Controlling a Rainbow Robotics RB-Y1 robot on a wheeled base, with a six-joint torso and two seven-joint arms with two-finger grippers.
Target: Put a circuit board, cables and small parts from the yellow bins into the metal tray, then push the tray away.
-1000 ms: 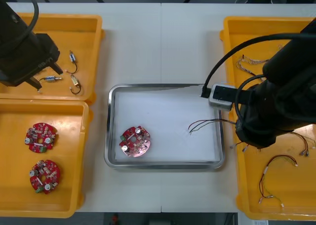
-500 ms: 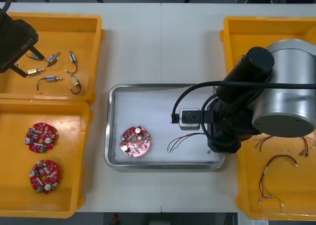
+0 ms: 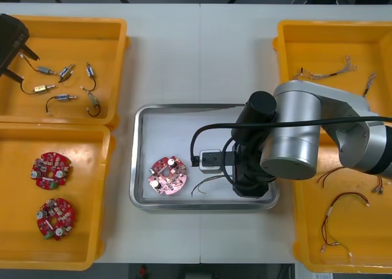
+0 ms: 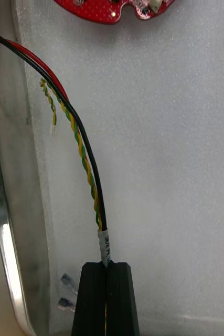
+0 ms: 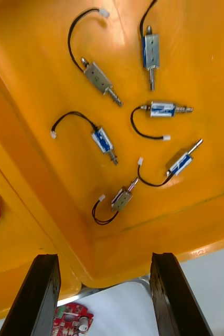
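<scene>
My right gripper point(image 4: 107, 265) is shut on a cable point(image 4: 85, 168) of red, black and twisted yellow-green wires, low over the white inside of the metal tray point(image 4: 1, 226). In the front view the right arm covers the tray's point(image 3: 184, 107) right half, and the cable's loose ends point(image 3: 205, 186) trail toward a round red circuit board point(image 3: 167, 175) lying in the tray. That board's edge point(image 4: 114, 8) lies beyond the cable. My left gripper point(image 3: 20, 63) hangs open over the far left yellow bin point(image 3: 110, 28), above several small metal parts point(image 5: 159, 109).
The near left bin point(image 3: 92, 230) holds two more circuit boards point(image 3: 51, 171). Cables lie in the far right bin point(image 3: 324, 73) and the near right bin point(image 3: 343, 215). Bare table stretches beyond the tray's far rim.
My right arm has swung left from the right bins across the tray, carrying the cable toward the circuit board. The left gripper has drawn back toward the far left bin's outer edge.
</scene>
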